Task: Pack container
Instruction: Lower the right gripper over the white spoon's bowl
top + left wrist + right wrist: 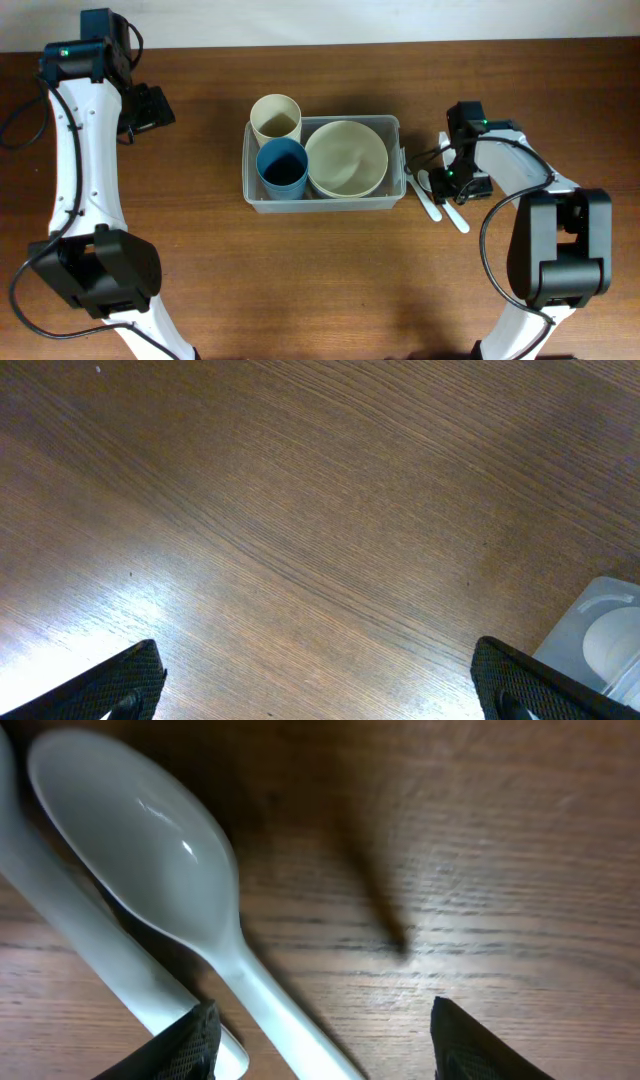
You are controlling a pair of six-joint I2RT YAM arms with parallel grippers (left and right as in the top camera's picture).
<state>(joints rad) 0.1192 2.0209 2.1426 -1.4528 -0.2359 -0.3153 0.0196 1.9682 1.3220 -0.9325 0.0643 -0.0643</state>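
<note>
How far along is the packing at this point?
Done: the cream cup, blue cup and bowl sit inside the clear container. In hand: the right hand hovers open astride a white spoon on the table beside the container, not gripping it. Remaining: that spoon and the second white utensil beside it need packing. The left hand is open over bare table.

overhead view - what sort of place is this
Likely a robotics lab bench, not a real kitchen: a left arm and right arm at a wooden table, a clear container holding a cream cup, blue cup and bowl, white plastic spoons beside it.
</note>
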